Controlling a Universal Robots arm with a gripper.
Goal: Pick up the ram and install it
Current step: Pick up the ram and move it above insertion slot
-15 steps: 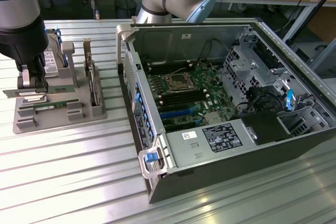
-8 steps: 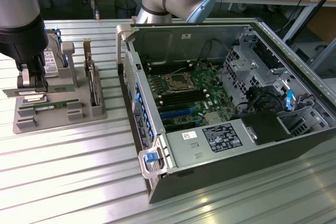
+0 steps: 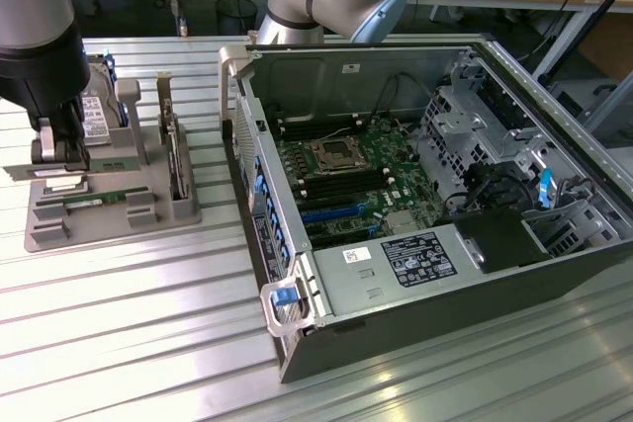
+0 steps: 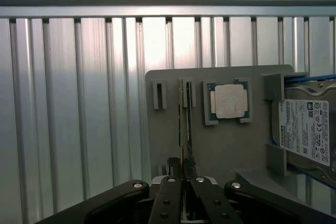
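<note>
Slotted aluminium table (image 3: 148, 343) fills the foreground of the exterior view and carries everything I report on. On the exterior view's right lies the open computer case (image 3: 425, 343), on its side, with the motherboard exposed. The arm (image 3: 35, 37) hangs over the exterior view's left, well apart from the case and above the grey fixture tray (image 3: 109, 229).

Gripper (image 4: 182, 179): in the wrist view I find the fingers drawn together, one on either side of the ram (image 4: 182, 124), pinching it near its middle.

Hard drive (image 4: 307, 129): seated at one side of the tray, label up. Expansion card (image 3: 174, 160): standing upright on the tray's side nearest the case.

Ram: held in the gripper above the tray, lifted clear of its slot as far as I can judge. It hangs with a long edge down, so I see it edge-on as a thin green line. The long axis runs straight through the fingertips across the tray, parallel to the table's grooves. Processor chip (image 4: 230, 102): flat in its pocket just beside the ram, between ram and hard drive.
</note>
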